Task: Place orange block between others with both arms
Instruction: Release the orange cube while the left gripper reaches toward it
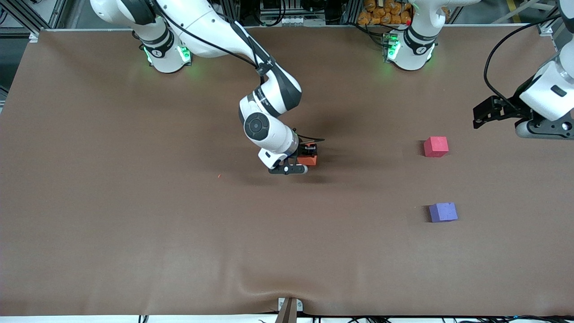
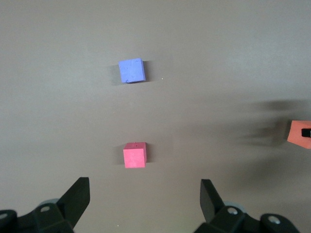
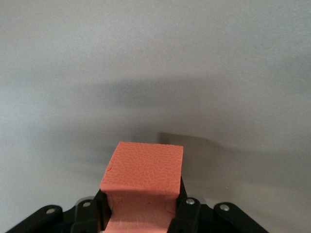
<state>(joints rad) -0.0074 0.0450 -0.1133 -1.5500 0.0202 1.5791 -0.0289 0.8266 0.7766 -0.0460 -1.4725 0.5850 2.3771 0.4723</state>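
A: Where is the orange block?

B: Clamped in the right gripper, over the middle of the table. From the front the wrist and fingers cover most of it, so only a corner and one side show.

A: Does the right wrist view help?

B: Yes. There the block fills the lower middle, its top face and one side plain to see, with the fingers pressed into its lower part. The foam is pinched in slightly where they bite. Whether it touches the table I cannot tell from any view.

A: And the other two cubes?

B: Toward the left arm's end. The red cube lies farther from the front camera, the purple cube nearer to it, well apart with bare table between them. The left wrist view shows both, the red and the purple, in a line, and also catches the orange block at its edge, cut off by the frame.

A: The left gripper?

B: It is moving through the air near the table edge at the left arm's end, holding nothing. In the front view it is a dark shape and the gap is hard to read. The left wrist view settles it: the two fingers stand wide apart, and the red cube shows on the table between them.
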